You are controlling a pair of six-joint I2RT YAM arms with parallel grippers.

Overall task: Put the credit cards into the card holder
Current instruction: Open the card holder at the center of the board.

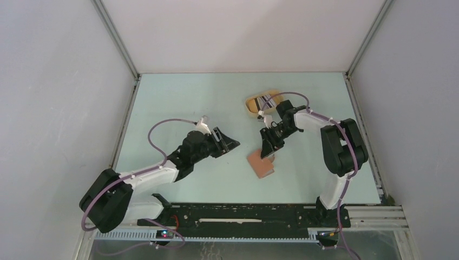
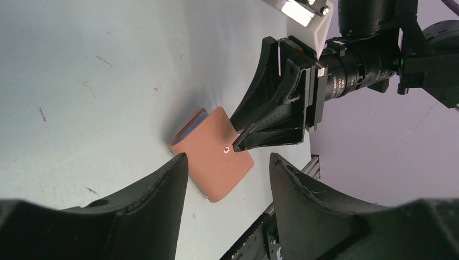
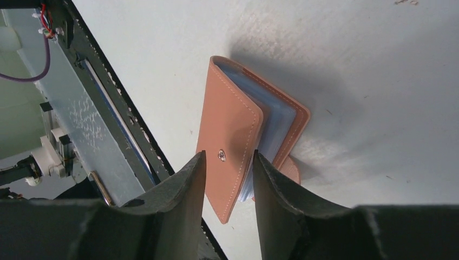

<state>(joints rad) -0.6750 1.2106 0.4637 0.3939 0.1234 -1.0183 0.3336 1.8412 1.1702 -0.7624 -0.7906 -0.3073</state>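
The reddish-brown card holder is lying half-folded on the tabletop, with bluish pockets peeking from under its snap cover. The right pincer is hovering over that cover, jaws apart; the left pincer is gaping empty nearby.

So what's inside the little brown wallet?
Between the card holder's brown covers, pale bluish inner sleeves peek out. Whether anything sits in them is hidden by the top cover.

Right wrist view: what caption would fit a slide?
The fingers straddle the half-open brown card holder lying on the table.
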